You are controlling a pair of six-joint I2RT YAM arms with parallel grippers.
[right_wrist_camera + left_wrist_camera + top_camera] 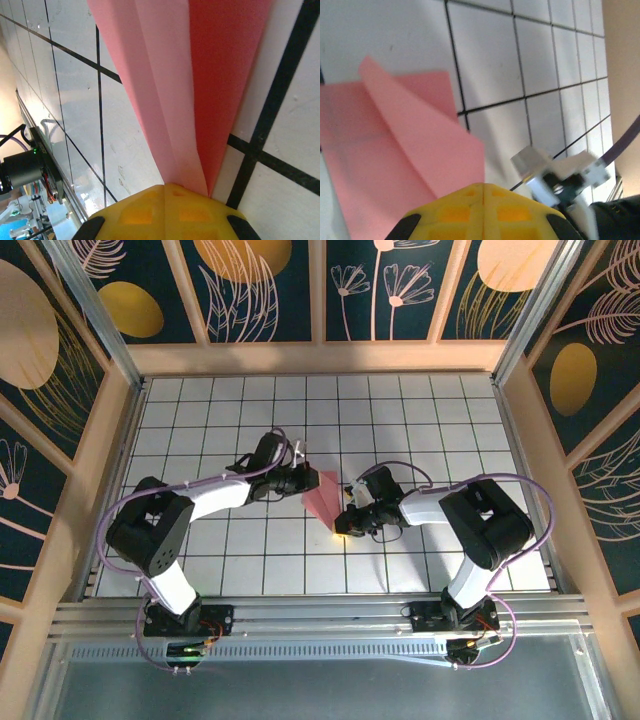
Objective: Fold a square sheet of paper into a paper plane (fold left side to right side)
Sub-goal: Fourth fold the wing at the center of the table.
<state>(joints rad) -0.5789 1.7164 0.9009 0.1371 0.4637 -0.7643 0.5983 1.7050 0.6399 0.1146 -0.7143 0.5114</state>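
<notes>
Pads (450,215) of the left pincer (482,192) pressed together, yellow faces meeting along a thin seam at the bottom of the left wrist view, tips right by the near edge of the pink paper (395,150); cannot tell whether a layer is nipped between them, merely pinned beneath, or not touched at all. Just ahead of the tips, lies flat on the bench (495,55), a slanting flap folded over the lower layer, with the crease running from a raised corner at upper left down toward the pads. Right pincer (164,190) also closed, yellow tips touching, the narrow end of the paper tapering straight into them a little to one side of the seam; grip or mere press not clear. Lengthwise creases along the paper in the right wrist view, a paler band beside a deeper pink one, and black grid lines crossing just beside the narrow end. From above, sits near the middle of the white gridded bench, between the two pincers: the left one by its upper left edge, the right one at its near, pointed end. Wider at the far end, narrowing toward the near end. Behind the pincers, left arm (215,495) and right arm (440,502), white and black, bent inward from bases at the near edge, purple cables (110,530) looping along each. Around the bench, wood-framed walls (270,280) with dark floral panels.
</notes>
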